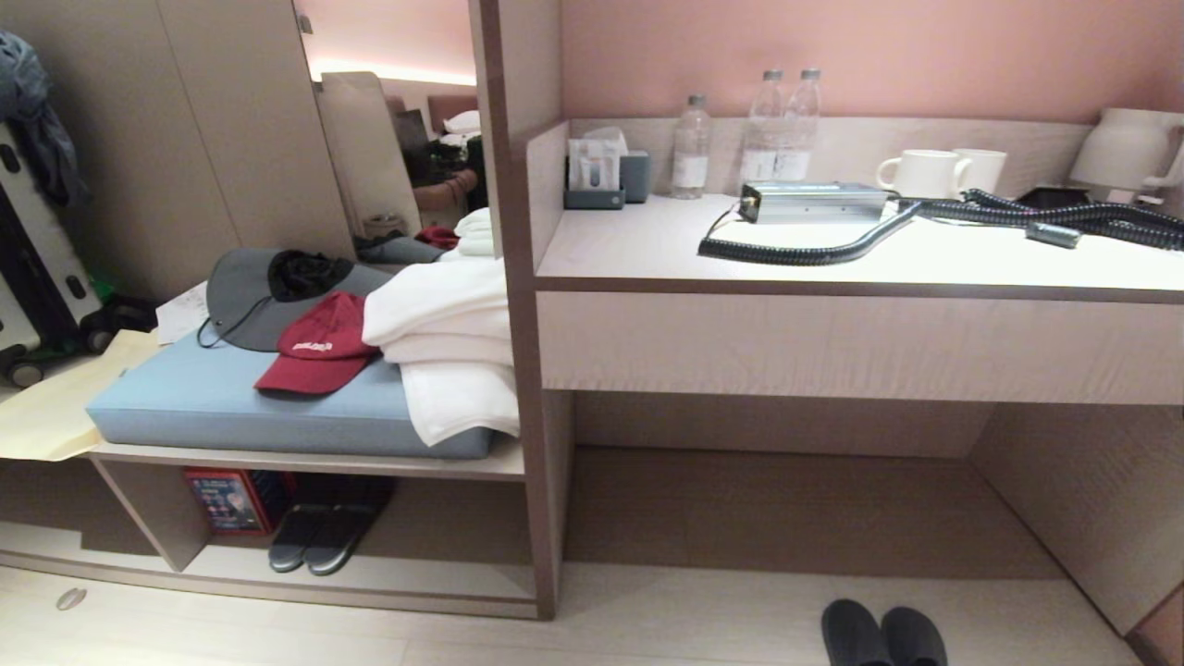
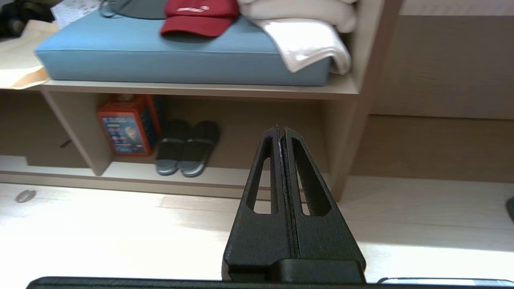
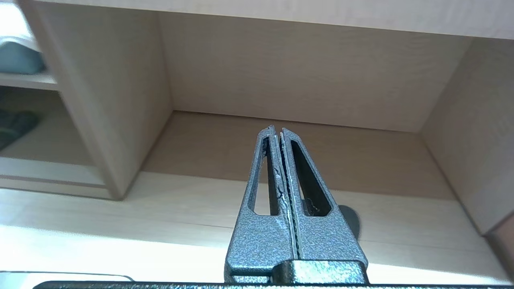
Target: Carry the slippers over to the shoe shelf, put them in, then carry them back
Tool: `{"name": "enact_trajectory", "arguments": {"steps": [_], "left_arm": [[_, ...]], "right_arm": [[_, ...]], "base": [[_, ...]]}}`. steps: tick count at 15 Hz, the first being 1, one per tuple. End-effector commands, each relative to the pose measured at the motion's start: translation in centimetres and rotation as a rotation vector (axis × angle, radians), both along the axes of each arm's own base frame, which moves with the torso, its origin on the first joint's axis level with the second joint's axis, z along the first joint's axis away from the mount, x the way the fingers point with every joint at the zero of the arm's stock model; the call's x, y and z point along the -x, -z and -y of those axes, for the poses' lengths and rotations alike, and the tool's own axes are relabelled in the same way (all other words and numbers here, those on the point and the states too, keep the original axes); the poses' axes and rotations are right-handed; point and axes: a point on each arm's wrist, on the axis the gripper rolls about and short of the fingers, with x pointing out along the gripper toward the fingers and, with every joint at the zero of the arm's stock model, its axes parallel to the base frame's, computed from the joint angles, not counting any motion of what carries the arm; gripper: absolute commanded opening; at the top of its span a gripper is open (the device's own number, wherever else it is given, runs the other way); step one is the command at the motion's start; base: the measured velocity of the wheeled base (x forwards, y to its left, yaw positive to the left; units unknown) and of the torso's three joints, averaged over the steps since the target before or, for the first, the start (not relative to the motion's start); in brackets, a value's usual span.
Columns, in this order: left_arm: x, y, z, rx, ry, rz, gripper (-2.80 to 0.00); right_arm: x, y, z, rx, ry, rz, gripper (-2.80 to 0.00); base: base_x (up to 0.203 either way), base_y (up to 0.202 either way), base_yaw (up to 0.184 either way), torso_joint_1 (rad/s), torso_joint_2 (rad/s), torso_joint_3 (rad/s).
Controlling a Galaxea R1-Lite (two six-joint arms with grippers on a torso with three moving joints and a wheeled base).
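Observation:
The slippers [image 1: 883, 636], a dark pair, lie side by side on the pale floor in front of the desk recess, at the lower right of the head view. In the right wrist view one slipper [image 3: 350, 220] peeks out behind my right gripper [image 3: 277, 129], which is shut and empty above the floor. The shoe shelf [image 1: 398, 581] is the low beige compartment under the blue cushion, left of the upright panel. My left gripper [image 2: 281, 129] is shut and empty, facing the shoe shelf [image 2: 249, 178] from a distance. Neither arm shows in the head view.
A second dark slide pair [image 1: 324, 536] and an orange box [image 1: 231, 499] stand inside the shelf. The blue cushion [image 1: 231, 407] above carries a red cap [image 1: 319, 347], a grey hat and white towels [image 1: 444, 342]. The desk [image 1: 832, 268] holds bottles, mugs, a kettle and cables. A suitcase [image 1: 37, 277] stands at the far left.

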Motion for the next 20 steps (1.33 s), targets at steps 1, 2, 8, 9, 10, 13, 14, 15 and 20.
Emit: {"name": "enact_trajectory", "arguments": {"steps": [1, 2, 8, 9, 10, 13, 14, 15, 20], "left_arm": [[-0.02, 0.04, 0.00, 0.000, -0.001, -0.003, -2.80], [-0.02, 0.04, 0.00, 0.000, -0.001, -0.003, -2.80], [-0.02, 0.04, 0.00, 0.000, -0.001, -0.003, -2.80], [-0.02, 0.04, 0.00, 0.000, -0.001, -0.003, -2.80], [-0.02, 0.04, 0.00, 0.000, -0.001, -0.003, -2.80], [-0.02, 0.04, 0.00, 0.000, 0.001, -0.003, -2.80], [-0.02, 0.04, 0.00, 0.000, 0.001, -0.003, -2.80], [-0.02, 0.04, 0.00, 0.000, -0.001, -0.003, -2.80], [-0.02, 0.05, 0.00, -0.004, 0.001, -0.004, -2.80]], "right_arm": [[0.00, -0.01, 0.00, -0.001, 0.001, 0.001, -2.80], [0.00, -0.01, 0.00, -0.001, 0.003, 0.001, -2.80], [0.00, 0.00, 0.00, -0.001, 0.002, 0.000, -2.80], [0.00, 0.00, 0.00, -0.001, 0.002, 0.000, -2.80], [0.00, 0.00, 0.00, -0.001, 0.002, 0.000, -2.80], [0.00, 0.00, 0.00, -0.001, 0.002, 0.000, -2.80], [0.00, 0.00, 0.00, -0.001, 0.002, 0.000, -2.80], [0.00, 0.00, 0.00, -0.001, 0.002, 0.000, -2.80], [0.00, 0.00, 0.00, -0.001, 0.002, 0.000, -2.80]], "base": [[0.000, 0.200, 0.000, 0.002, 0.00, 0.006], [0.000, 0.196, -0.006, 0.002, 0.00, -0.002], [0.000, 0.198, -0.001, 0.002, 0.00, 0.003], [0.000, 0.197, -0.003, 0.004, 0.00, 0.001], [0.000, 0.200, 0.001, 0.005, 0.00, 0.005], [0.000, 0.193, -0.004, 0.002, 0.00, 0.002], [0.000, 0.188, 0.001, 0.002, 0.00, 0.007], [0.000, 0.194, -0.003, 0.002, 0.00, 0.005], [0.000, 0.180, -0.002, 0.003, 0.00, 0.002]]}}
